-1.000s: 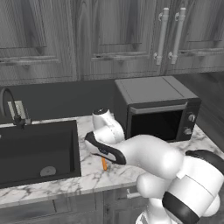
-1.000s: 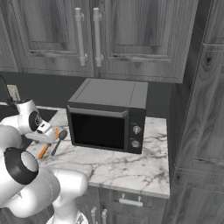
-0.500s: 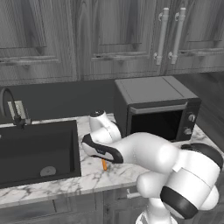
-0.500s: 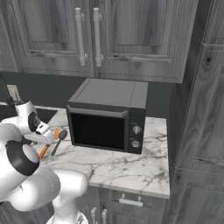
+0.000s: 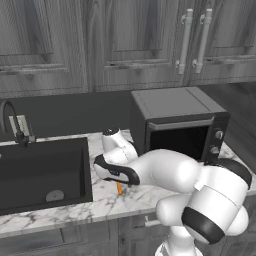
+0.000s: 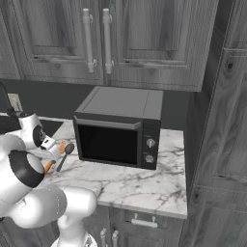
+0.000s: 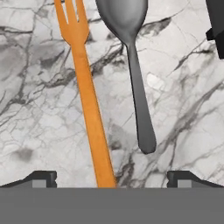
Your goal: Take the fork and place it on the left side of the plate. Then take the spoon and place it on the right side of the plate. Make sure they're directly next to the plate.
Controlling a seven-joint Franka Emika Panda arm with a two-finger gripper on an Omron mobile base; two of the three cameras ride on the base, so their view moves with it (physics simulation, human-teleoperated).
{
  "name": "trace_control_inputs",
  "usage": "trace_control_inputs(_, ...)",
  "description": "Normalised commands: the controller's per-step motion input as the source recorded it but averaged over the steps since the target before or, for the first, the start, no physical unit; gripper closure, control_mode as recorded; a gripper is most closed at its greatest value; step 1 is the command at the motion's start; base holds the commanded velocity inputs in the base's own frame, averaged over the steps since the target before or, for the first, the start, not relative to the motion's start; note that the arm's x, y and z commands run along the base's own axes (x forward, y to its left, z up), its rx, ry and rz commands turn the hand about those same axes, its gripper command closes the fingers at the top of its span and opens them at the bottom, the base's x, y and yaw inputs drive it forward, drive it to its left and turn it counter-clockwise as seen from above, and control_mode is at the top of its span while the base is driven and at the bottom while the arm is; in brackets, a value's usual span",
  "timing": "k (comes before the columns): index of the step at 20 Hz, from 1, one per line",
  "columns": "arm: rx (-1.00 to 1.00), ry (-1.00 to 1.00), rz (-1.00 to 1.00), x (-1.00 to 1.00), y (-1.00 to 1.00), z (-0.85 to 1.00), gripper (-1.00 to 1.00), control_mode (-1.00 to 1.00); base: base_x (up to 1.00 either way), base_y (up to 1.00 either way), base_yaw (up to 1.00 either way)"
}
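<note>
On the marble counter (image 7: 39,131), just at nine o'clock of the spoon (image 7: 131,52), lay the fork (image 7: 89,109), bright orange, slim, tines toward twelve. We judged it light, stiff and slippery, best pinched mid-handle. Our gripper (image 7: 111,179) hung over it, fingertips (image 7: 41,178) wide apart, empty.

Arm pose: folded forward and low, hand pointing down at the surface.
The gripper (image 7: 112,178) hangs close above the surface; its jaws stand wide apart, the two dark fingertips (image 7: 39,178) at opposite sides of the hand view, gripping nothing. The wrist bends down past the elbow in both base views.
</note>
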Motion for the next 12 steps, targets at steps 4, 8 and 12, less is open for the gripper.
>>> trace_control_inputs(4,0.00,0.01,0.00,0.08,0.00,-0.05,-1.00,-1.00,0.00,0.00,0.00)
trace_control_inputs(8,0.00,0.00,0.00,0.10,0.01,-0.08,-1.00,-1.00,0.00,0.00,0.00)
trace_control_inputs(12,0.00,0.00,0.00,0.10,0.01,-0.14,-1.00,-1.00,0.00,0.00,0.00)
